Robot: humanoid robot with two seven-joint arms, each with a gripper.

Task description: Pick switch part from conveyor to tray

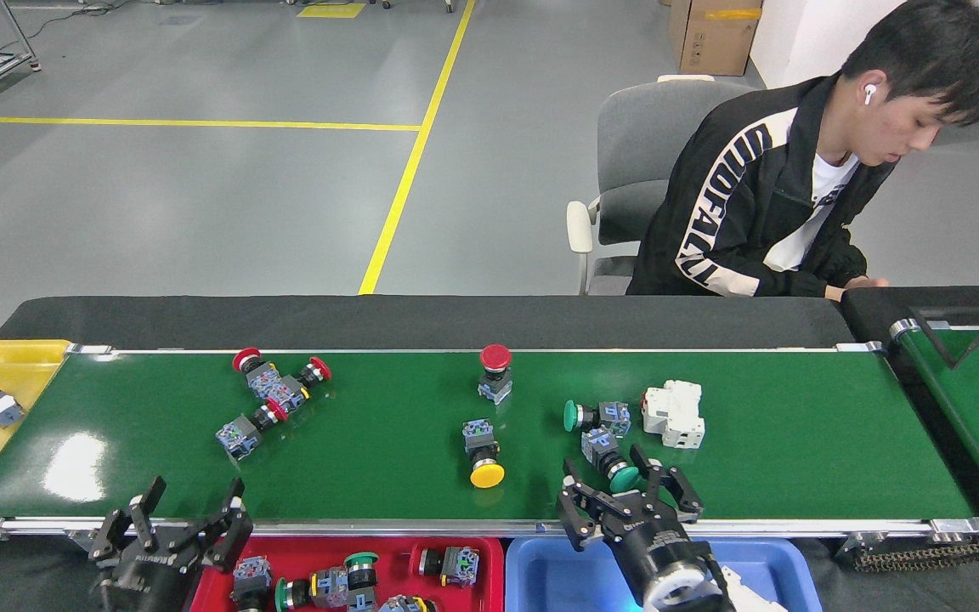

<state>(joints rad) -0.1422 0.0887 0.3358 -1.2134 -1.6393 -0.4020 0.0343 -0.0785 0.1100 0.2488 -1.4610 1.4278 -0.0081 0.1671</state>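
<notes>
Right tool (630,497) spread open and empty around the green-capped push-button switch part (610,464) near the front rail of the glossy dark-green conveyor (795,459)
The part looks small, light and rigid, its domed cap likely slippery, so the squarer grey-blue contact block behind it seems the safer hold; left tool (171,523) open, empty, beside the red plastic tray (455,548)

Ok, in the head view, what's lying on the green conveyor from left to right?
Cluster of three red-capped switches → upright red mushroom switch → yellow-capped switch → two green-capped switches, the nearer one at my right hand → white breaker block.
</notes>
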